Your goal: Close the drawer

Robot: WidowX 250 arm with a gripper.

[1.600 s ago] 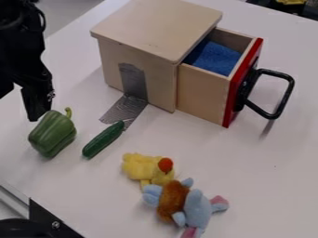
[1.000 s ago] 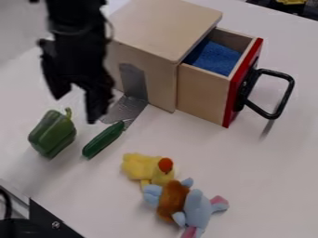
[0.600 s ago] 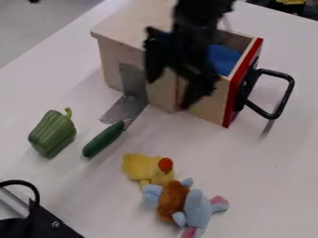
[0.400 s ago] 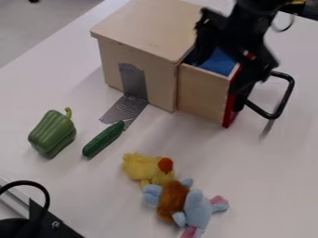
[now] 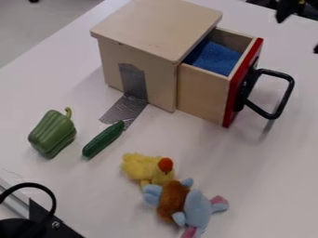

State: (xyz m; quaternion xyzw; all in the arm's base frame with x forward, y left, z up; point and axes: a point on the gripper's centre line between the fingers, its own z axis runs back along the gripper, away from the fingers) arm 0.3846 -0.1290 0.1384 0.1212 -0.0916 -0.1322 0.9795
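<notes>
- While the drawer [image 5: 202, 93] juts rightward from its wooden box [image 5: 155, 28], you seem to be in the approach, with the closing push yet to come.
- On its red front [image 5: 229, 104] is a black handle [image 5: 273, 73].
- Beyond, at the upper right edge, your gripper [image 5: 299, 35] hangs apart from it, fingers spread wide, holding nothing.
- Next, you likely need to lower outside the handle, then press boxward.

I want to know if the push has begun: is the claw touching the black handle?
Apart. The camera view shows white tabletop between claw and handle.
</notes>
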